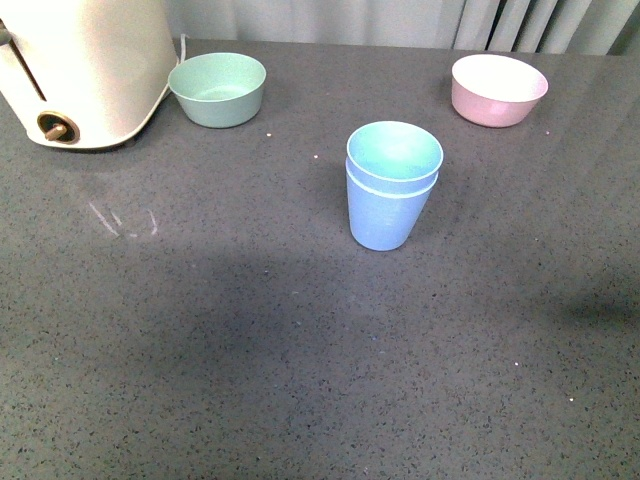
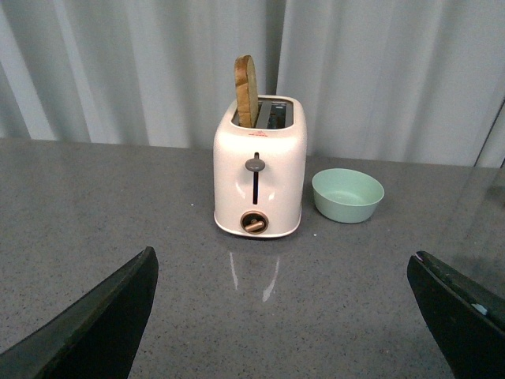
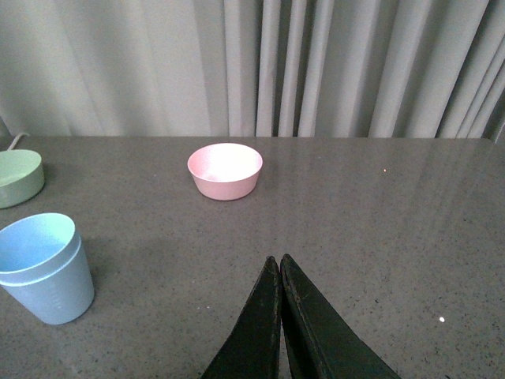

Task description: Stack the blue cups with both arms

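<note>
Blue cups [image 1: 392,190]: nested one inside the other, upright mid-counter [image 1: 250,360], inner rim proud of the outer; stack apparently done.
Left end effector [image 2: 284,316]: released, fingers spread wide, holding nothing, facing toaster [image 2: 259,178] and green bowl [image 2: 347,195].
Right end effector [image 3: 280,316]: clenched on nothing, tips touching, apart from the stack, pink bowl [image 3: 225,170] beyond.
Step in hand: likely withdrawal; best kept high and clear of the stack, no sideways brush.
Risk: tipping a light, tall stack.

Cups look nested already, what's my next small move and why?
Probably none beyond keeping both arms back. The blue cups sit nested and upright, the left gripper is open and empty, the right gripper is shut on nothing, away from the stack.
</note>
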`<state>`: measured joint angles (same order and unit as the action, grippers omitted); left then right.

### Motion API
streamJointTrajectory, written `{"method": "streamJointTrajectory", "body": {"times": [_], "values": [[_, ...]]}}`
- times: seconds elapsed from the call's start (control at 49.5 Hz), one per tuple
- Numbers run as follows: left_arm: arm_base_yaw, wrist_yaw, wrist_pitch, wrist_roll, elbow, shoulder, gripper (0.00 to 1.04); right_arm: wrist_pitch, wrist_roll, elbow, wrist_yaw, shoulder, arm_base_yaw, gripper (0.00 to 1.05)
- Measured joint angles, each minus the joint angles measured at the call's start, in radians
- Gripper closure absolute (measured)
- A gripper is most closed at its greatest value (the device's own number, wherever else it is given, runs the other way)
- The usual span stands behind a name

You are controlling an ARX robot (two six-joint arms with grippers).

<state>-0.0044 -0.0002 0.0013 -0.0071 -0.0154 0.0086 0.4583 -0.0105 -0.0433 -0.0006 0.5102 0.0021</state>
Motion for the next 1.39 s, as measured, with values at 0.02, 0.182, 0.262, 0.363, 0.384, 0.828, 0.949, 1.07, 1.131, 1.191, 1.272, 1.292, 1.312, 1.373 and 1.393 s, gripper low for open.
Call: {"method": "streamJointTrajectory", "body": {"times": [0.02,0.182,0.262,0.363,0.384,0.828,0.949,1.07,1.131,1.191,1.272,1.292,1.312,1.373,1.393], "values": [[0.0,0.0,0.0,0.0,0.0,0.0,0.09,-0.007,0.0,0.002,0.0,-0.01,0.0,1.03],[0.0,0.0,-0.001,0.0,0.0,0.0,0.09,-0.007,0.0,0.02,0.001,-0.054,0.0,1.03],[0.0,0.0,-0.001,0.0,0.0,0.0,0.09,-0.05,0.001,0.02,0.0,-0.1,0.0,1.03],[0.0,0.0,-0.001,0.0,0.0,0.0,0.09,-0.085,0.001,0.02,0.0,-0.138,0.0,1.03],[0.0,0.0,-0.001,0.0,0.0,0.0,0.09,-0.098,0.001,0.02,0.0,-0.151,0.0,1.03],[0.0,0.0,-0.001,0.0,0.0,0.0,0.09,-0.246,0.0,0.02,0.0,-0.299,0.0,1.03],[0.0,0.0,-0.001,0.0,0.0,0.0,0.09,-0.27,0.0,0.02,0.0,-0.323,0.0,1.03],[0.0,0.0,-0.001,0.0,0.0,0.0,0.09,-0.369,0.0,0.02,-0.001,-0.397,0.0,1.03],[0.0,0.0,-0.001,0.0,0.0,0.0,0.09,-0.445,0.001,0.02,0.001,-0.471,0.0,1.03],[0.0,0.0,-0.001,0.0,0.0,0.0,0.09,-0.454,0.001,0.02,0.0,-0.5,0.0,1.03],[0.0,0.0,-0.001,0.0,0.0,0.0,0.09,-0.455,0.001,0.02,0.0,-0.502,0.0,1.03],[0.0,0.0,-0.001,0.0,0.0,0.0,0.09,-0.456,0.001,0.02,0.0,-0.503,0.0,1.03],[0.0,0.0,-0.001,0.0,0.0,0.0,0.09,-0.456,0.0,0.02,0.0,-0.503,0.0,1.03],[0.0,0.0,-0.001,0.0,0.0,0.0,0.09,-0.456,0.001,0.02,0.0,-0.503,0.0,1.03],[0.0,0.0,-0.001,0.0,0.0,0.0,0.09,-0.456,0.001,0.02,0.0,-0.503,0.0,1.03]]}}
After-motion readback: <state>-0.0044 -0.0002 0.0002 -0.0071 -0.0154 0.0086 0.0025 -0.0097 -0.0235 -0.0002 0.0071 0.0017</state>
